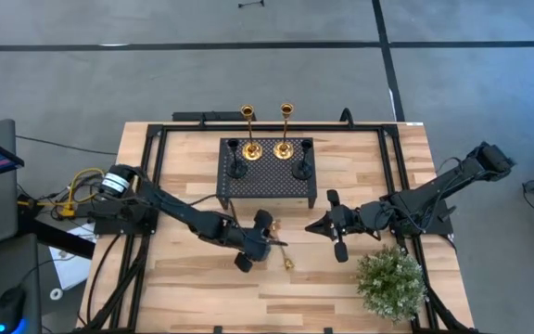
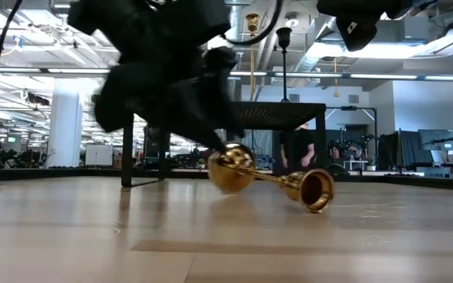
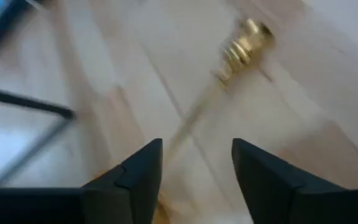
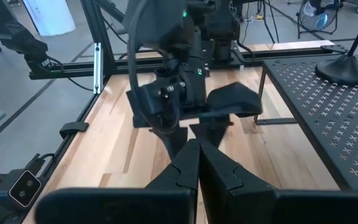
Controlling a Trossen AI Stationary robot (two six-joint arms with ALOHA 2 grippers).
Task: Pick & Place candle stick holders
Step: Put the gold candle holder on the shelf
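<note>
We judged that the left tool, released, was above the fallen gold holder on the tabletop, while the right tool waited clenched.

Both arms are showing matte black links; left arm is carrying a silver-capped base joint and yellow cables

Two shiny gold candle stick holders and two matte black ones top a black perforated stand; pale wood table, green plant.
</note>
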